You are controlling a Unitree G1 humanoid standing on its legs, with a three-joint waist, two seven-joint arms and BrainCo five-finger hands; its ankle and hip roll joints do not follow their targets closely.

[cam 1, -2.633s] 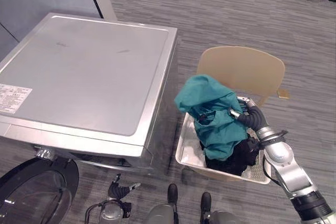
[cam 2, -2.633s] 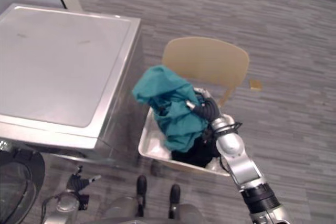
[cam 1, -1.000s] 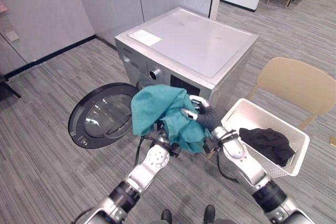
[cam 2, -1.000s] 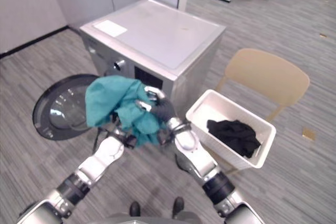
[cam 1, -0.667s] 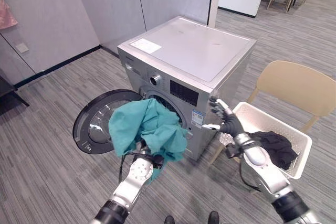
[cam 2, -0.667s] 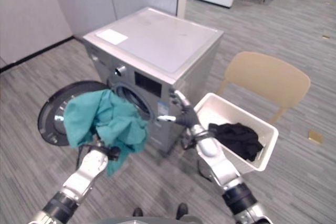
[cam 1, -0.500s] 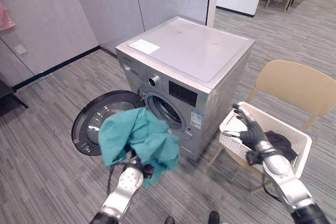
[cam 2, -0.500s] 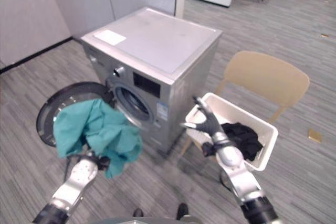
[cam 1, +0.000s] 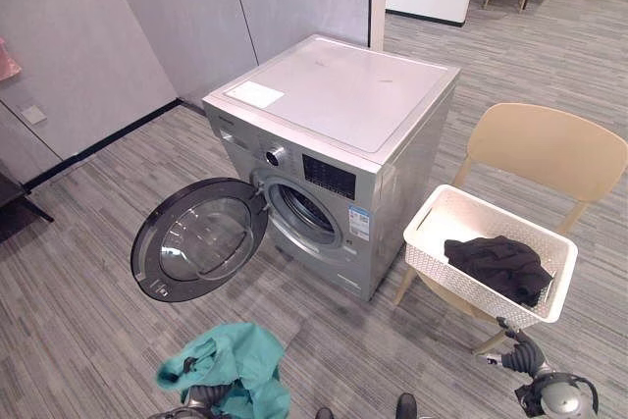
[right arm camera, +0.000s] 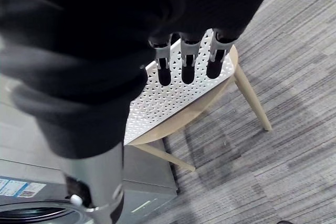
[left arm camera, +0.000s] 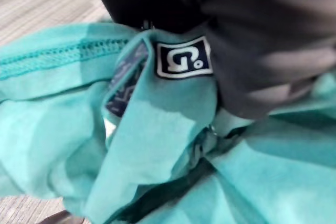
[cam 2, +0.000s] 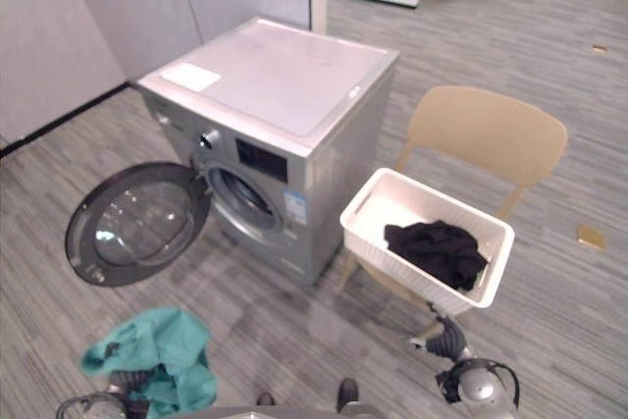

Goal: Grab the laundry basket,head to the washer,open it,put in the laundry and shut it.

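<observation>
A silver front-loading washer (cam 1: 339,134) is standing on the grey striped floor (cam 1: 88,242), with a white label (cam 1: 254,94) lying flat on its lid, its print too small to be read. Small stickers are showing beside the drum opening (cam 1: 306,213), also unreadable. The round dark door (cam 1: 196,239) is hanging wide open on the washer's left. Beside the washer's right flank, a tan chair (cam 1: 548,149) is carrying the white perforated laundry basket (cam 1: 461,228) on its seat, and a black garment (cam 1: 498,264) is lying in the basket.

A teal garment (cam 1: 235,370) is being held low, near the floor in front of the open door, by the left hand (left arm camera: 262,61); in the left wrist view a dark sewn-in tag (left arm camera: 184,57) with a white logo is showing, and the cloth is bunched against the hand, but whether the fingers are curled round it cannot be told. The right hand (right arm camera: 184,64) is hanging low below the basket, its fingers relaxed and holding nothing.
</observation>
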